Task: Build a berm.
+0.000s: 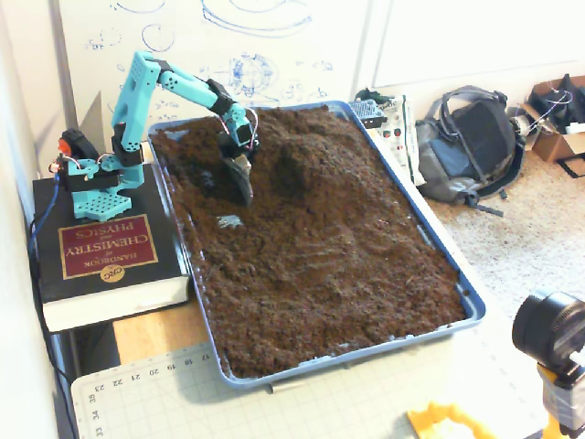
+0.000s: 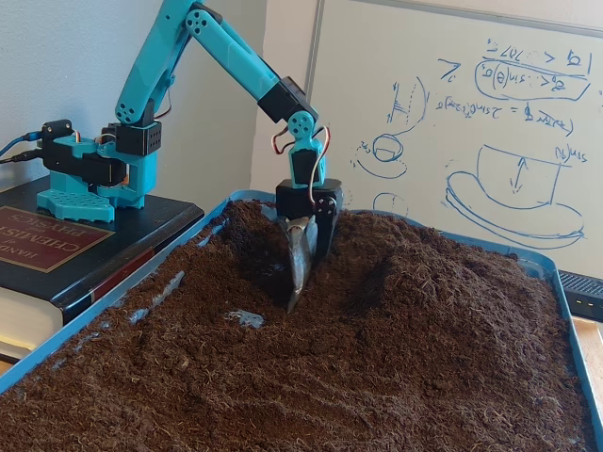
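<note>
The gripper (image 2: pixel 296 299) points down, tip in soil, fingers seemingly together and empty, near the tray's (image 1: pixel 475 306) far left corner; the berm (image 1: pixel 315 151) rises just beside it along the far edge.

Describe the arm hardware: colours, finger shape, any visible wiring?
The arm has turquoise printed links with black servo blocks at the joints. The gripper ends in a long, grey, tapered scoop-like blade beside a black finger. Thin red and white wires loop at the wrist. The turquoise base has a perforated foot.
</note>
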{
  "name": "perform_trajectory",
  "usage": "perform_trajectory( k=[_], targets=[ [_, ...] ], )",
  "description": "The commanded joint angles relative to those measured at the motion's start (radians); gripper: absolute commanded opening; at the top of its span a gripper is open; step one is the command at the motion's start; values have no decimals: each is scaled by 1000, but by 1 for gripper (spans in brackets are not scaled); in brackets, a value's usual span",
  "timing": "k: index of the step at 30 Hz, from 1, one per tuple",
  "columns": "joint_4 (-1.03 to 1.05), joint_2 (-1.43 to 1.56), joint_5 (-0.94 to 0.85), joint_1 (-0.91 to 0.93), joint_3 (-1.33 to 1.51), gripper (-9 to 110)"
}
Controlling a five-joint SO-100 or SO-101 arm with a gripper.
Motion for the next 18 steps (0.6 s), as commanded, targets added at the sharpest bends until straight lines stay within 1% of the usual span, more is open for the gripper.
perform_trajectory(
  k=[1, 18],
  targets=[
    [-103, 106, 31, -32, -241, 0],
    [-92, 249, 32, -66, -206, 0]
  ],
)
